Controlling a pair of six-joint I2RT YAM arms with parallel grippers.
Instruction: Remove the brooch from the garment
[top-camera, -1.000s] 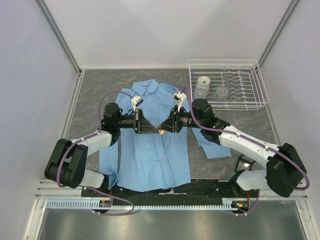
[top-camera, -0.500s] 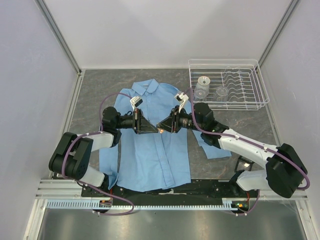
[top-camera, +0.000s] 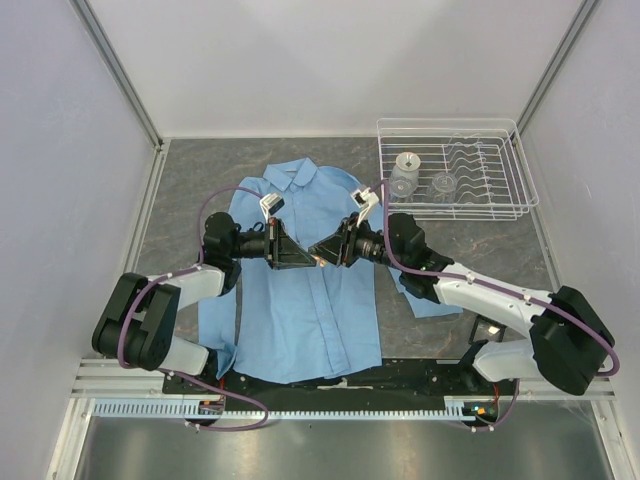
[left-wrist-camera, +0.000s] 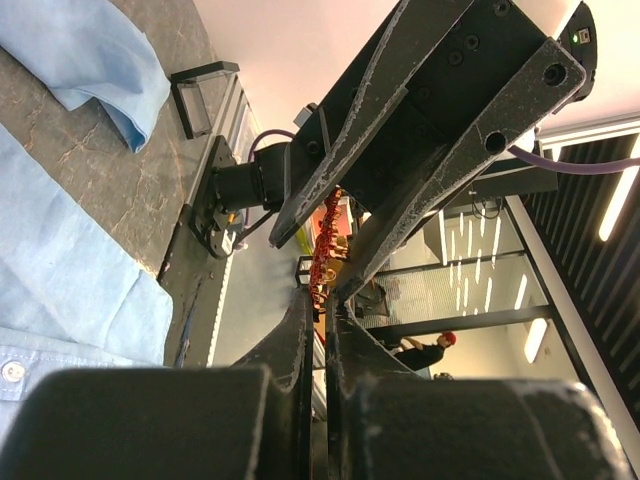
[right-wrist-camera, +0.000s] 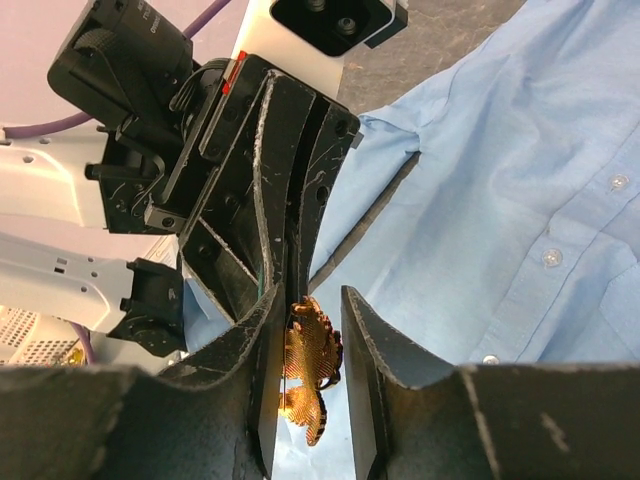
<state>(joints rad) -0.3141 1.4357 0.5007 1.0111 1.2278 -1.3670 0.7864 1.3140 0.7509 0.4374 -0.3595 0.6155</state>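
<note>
The light blue shirt (top-camera: 310, 320) lies flat on the grey table; it also shows in the right wrist view (right-wrist-camera: 520, 180) and the left wrist view (left-wrist-camera: 60, 290). Both grippers meet tip to tip above its chest. The orange-red brooch (top-camera: 320, 261) hangs between them, clear of the cloth. My left gripper (top-camera: 307, 259) is shut on the brooch's upper edge (left-wrist-camera: 324, 245). My right gripper (top-camera: 325, 256) is open and straddles the brooch (right-wrist-camera: 312, 352): its left finger (right-wrist-camera: 262, 330) touches it, and its right finger (right-wrist-camera: 365, 340) stands apart.
A clear wire dish rack (top-camera: 520, 180) with glass cups (top-camera: 407, 165) stands at the back right. The shirt's left sleeve (top-camera: 425, 290) lies under my right arm. White walls close in the table on three sides.
My right gripper has turned a little and opened slightly, and the fingertips still meet around the brooch. The left arm has barely shifted.
</note>
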